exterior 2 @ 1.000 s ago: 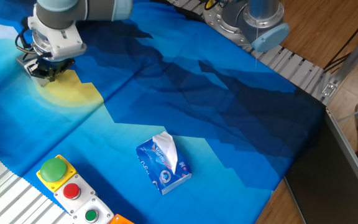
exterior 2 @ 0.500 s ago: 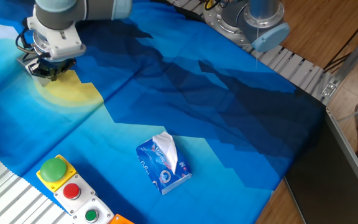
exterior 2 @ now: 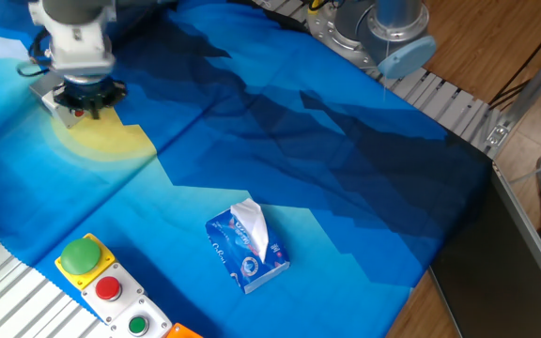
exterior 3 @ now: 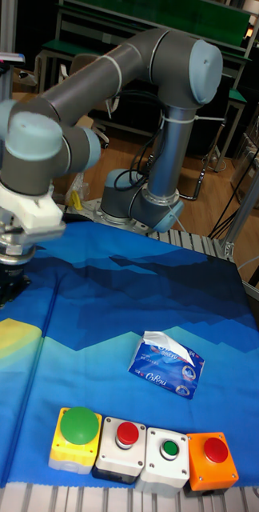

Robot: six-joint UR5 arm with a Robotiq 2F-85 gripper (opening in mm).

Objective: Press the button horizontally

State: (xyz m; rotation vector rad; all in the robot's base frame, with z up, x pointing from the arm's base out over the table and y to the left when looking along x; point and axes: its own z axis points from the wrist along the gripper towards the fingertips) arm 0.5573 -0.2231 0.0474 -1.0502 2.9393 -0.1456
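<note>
The button [exterior 2: 80, 114] is showing as a small red dot in a light-grey box [exterior 2: 61, 108] at the table's [exterior 2: 280, 169] far left corner, just left of the pincer's fingertips. The box is probably light and liable to slide, so press squarely. The pincer is together.

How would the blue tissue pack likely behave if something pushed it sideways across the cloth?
The tissue pack looks soft-sided, so it would probably dent rather than resist. Lying flat, it should slide, not tip. The loose tissue sticking out would likely flop.
</note>
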